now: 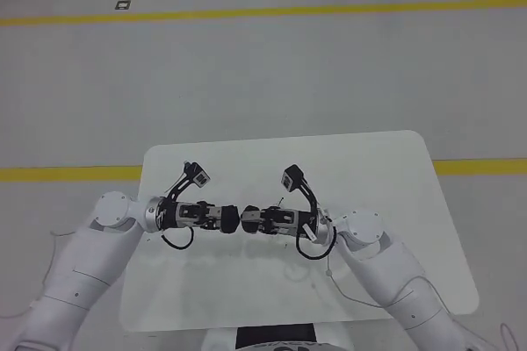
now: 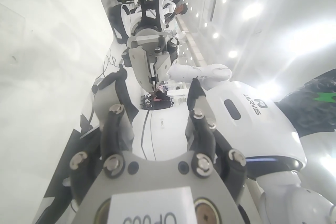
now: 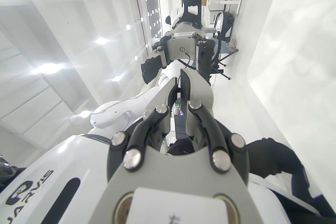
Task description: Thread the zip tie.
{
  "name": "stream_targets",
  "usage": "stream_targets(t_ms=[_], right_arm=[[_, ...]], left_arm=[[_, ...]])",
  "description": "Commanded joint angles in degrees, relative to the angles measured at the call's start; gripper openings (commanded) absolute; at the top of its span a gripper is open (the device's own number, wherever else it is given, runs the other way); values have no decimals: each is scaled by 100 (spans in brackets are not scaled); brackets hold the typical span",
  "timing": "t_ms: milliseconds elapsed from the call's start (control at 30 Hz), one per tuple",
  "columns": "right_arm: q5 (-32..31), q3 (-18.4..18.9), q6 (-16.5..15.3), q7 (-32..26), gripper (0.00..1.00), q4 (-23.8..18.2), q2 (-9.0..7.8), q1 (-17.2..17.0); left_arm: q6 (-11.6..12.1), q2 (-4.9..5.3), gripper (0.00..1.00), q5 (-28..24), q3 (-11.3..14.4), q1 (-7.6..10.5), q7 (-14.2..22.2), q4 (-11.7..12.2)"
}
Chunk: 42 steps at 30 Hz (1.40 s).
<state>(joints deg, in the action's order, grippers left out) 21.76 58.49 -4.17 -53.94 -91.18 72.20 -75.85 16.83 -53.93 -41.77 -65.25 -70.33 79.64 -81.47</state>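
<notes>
Top view has my two arms bent inward over the white table (image 1: 395, 175). My left gripper (image 1: 231, 219) and my right gripper (image 1: 249, 219) meet tip to tip, nearly touching, above the middle of the table. In the left wrist view my left fingers (image 2: 115, 91) stand wide apart, and the right gripper faces them from just beyond. In the right wrist view my right fingers (image 3: 199, 88) are pressed close together. Whether the zip tie is pinched between those pads I cannot tell; it is too thin to make out.

Left jaws apart, right seemingly closed
</notes>
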Motion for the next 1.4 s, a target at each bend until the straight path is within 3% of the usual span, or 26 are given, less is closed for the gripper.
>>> stream_targets(t_ms=[0, 1033, 1367], right_arm=[[-15, -10, -9, 23, 0, 0, -5, 8], [-2, -88, -57, 370, 0, 27, -65, 30], [20, -192, -74, 340, 0, 82, -64, 98]], left_arm=[[-6, 17, 45, -12, 42, 20, 0, 16], [51, 155, 14, -244, 432, 284, 0, 225], [78, 165, 10, -269, 502, 330, 0, 271]])
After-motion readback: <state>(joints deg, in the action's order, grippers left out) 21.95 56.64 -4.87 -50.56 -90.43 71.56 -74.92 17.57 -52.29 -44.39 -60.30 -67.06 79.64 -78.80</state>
